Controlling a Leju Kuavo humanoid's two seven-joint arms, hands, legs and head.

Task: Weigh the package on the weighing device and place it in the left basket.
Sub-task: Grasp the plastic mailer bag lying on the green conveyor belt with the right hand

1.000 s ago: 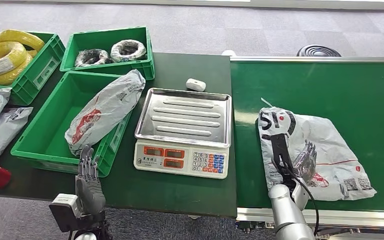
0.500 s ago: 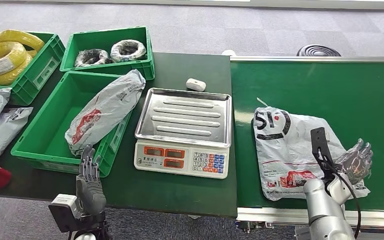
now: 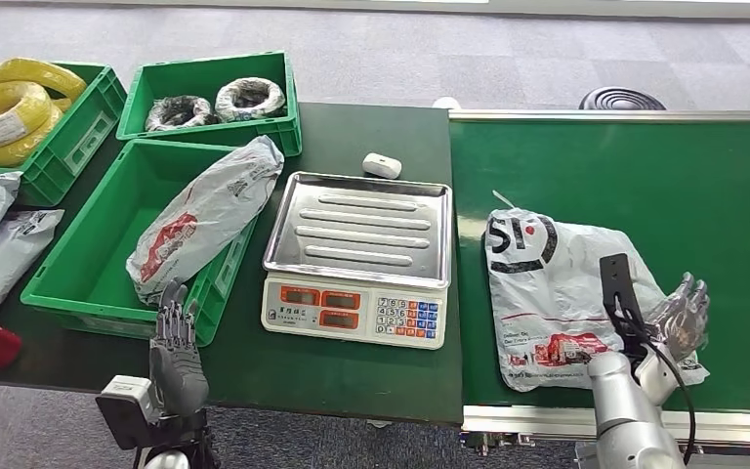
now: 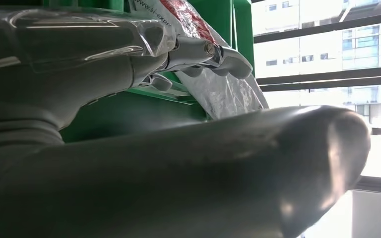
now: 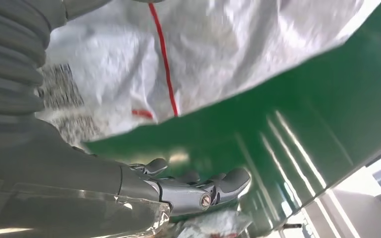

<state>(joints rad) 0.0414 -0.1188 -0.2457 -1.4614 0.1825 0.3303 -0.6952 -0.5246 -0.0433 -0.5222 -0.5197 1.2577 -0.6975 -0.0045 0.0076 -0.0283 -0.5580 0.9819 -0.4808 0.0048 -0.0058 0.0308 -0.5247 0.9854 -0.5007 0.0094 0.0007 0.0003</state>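
Fingers (image 3: 688, 298) of the right hand (image 3: 682, 318) are spreading apart over the near right edge of the grey package (image 3: 566, 288), gripping nothing. That package is lying flat on the green conveyor belt (image 3: 645, 166), right of the scale (image 3: 359, 256). Beside the green basket (image 3: 107, 254), the left hand (image 3: 171, 342) is pointing up with straight, empty fingers.

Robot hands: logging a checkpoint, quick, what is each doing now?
Left robot hand: open, holding nothing.
Right robot hand: open, over the package, not gripping.
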